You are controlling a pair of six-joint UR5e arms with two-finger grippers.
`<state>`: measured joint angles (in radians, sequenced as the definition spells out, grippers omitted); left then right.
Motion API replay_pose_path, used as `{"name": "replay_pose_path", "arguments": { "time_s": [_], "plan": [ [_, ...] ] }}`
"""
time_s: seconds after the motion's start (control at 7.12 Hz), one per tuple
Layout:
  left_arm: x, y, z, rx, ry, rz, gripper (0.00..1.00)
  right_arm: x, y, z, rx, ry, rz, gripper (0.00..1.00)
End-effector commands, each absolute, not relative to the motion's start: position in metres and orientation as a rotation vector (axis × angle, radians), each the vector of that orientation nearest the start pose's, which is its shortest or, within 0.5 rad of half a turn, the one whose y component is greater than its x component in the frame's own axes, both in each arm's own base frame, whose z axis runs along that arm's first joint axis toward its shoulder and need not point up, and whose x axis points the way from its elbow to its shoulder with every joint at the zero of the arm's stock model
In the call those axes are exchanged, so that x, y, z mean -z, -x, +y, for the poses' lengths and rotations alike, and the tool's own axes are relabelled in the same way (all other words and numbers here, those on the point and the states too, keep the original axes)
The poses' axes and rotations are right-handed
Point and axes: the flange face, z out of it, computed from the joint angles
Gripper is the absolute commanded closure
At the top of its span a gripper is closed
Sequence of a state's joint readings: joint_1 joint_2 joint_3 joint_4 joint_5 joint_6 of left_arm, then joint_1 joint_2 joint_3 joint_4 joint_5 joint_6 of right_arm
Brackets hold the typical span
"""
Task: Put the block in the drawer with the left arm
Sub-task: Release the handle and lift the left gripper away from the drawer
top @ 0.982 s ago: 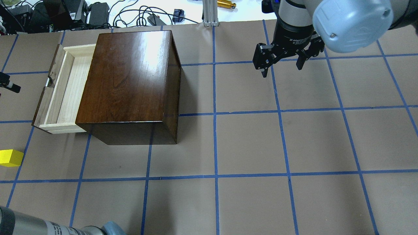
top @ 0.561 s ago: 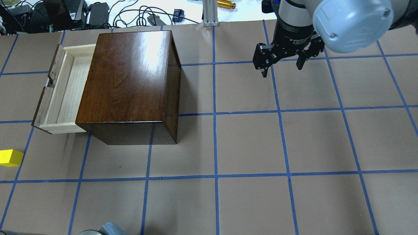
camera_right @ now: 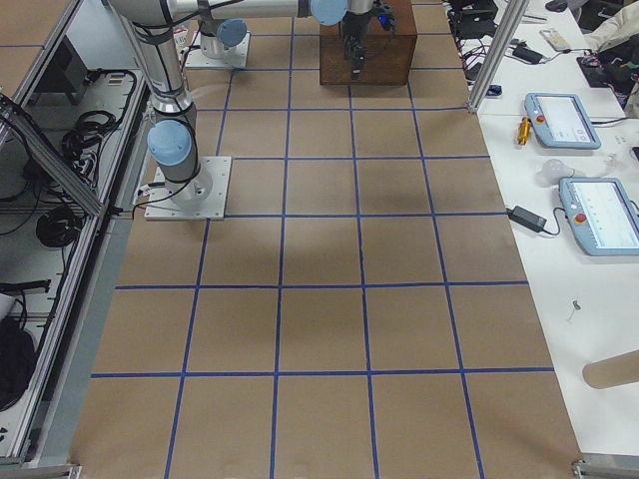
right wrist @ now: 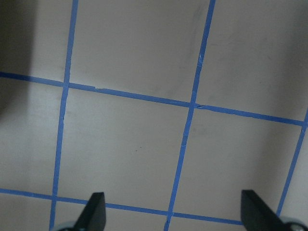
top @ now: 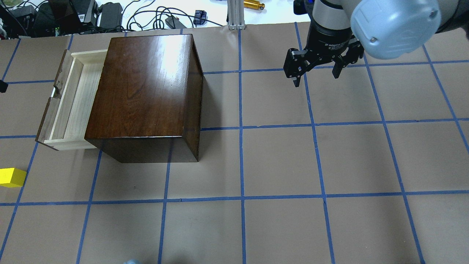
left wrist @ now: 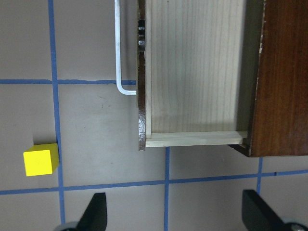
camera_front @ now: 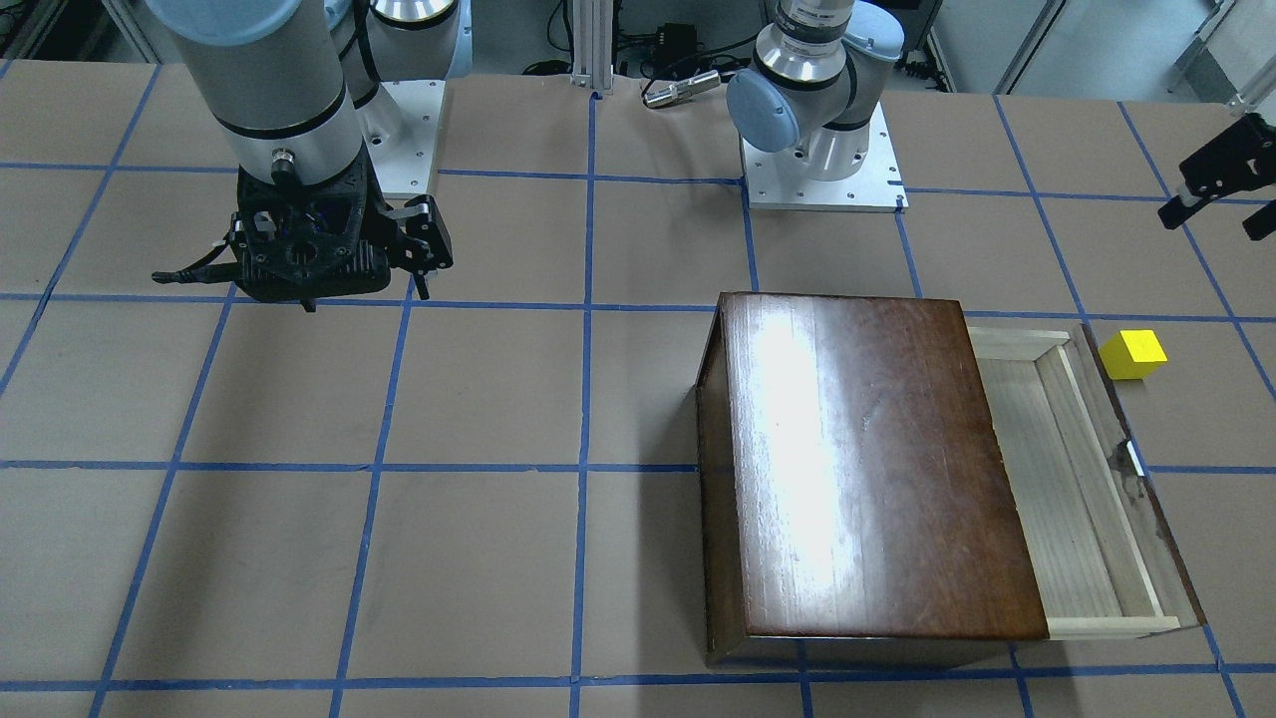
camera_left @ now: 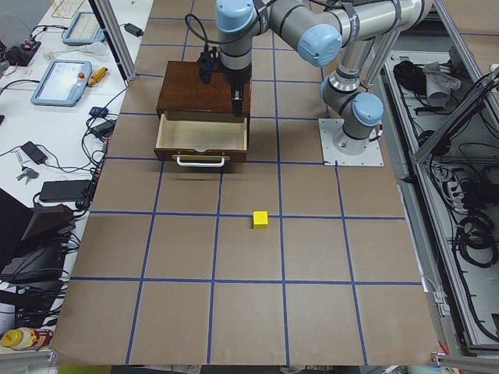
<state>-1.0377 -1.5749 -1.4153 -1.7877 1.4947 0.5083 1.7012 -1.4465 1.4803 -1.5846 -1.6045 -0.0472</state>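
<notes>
The yellow block lies on the table beside the near corner of the open drawer; it also shows in the overhead view and the left wrist view. The drawer is pulled out of the dark brown cabinet and is empty. My left gripper hangs open and empty high above the table, off the drawer's front panel, apart from the block. In the left wrist view its fingertips stand wide apart. My right gripper is open and empty, far from the cabinet.
A metal handle sticks out from the drawer's front panel. Cables and devices lie beyond the table's far edge. The blue-taped table surface lies between the cabinet and my right arm.
My left arm has drawn leftward out of the overhead view; its lower link at the bottom left is gone. The block, the drawer and my right arm have not moved.
</notes>
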Motion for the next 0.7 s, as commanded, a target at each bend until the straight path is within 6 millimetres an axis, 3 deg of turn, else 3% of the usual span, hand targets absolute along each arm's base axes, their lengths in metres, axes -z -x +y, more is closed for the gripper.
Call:
{"name": "replay_pose_path", "arguments": {
  "time_s": [0.0, 0.28, 0.42, 0.56],
  "plan": [
    [-0.546, -0.019, -0.499, -0.065, 0.149, 3.174, 0.00, -0.469, -0.199, -0.521, -0.029, 0.283, 3.163, 0.00],
    [-0.538, 0.076, -0.507, -0.012, 0.139, 3.159, 0.00, -0.469, -0.199, -0.521, -0.029, 0.280, 3.164, 0.00],
    [-0.529, 0.101, -0.504, -0.024, 0.128, 3.143, 0.00, -0.469, -0.199, -0.521, -0.029, 0.283, 3.163, 0.00],
    [-0.515, 0.111, -0.502, 0.013, 0.086, 3.107, 0.00, -0.469, -0.199, -0.521, -0.029, 0.283, 3.163, 0.00]
  ]
}}
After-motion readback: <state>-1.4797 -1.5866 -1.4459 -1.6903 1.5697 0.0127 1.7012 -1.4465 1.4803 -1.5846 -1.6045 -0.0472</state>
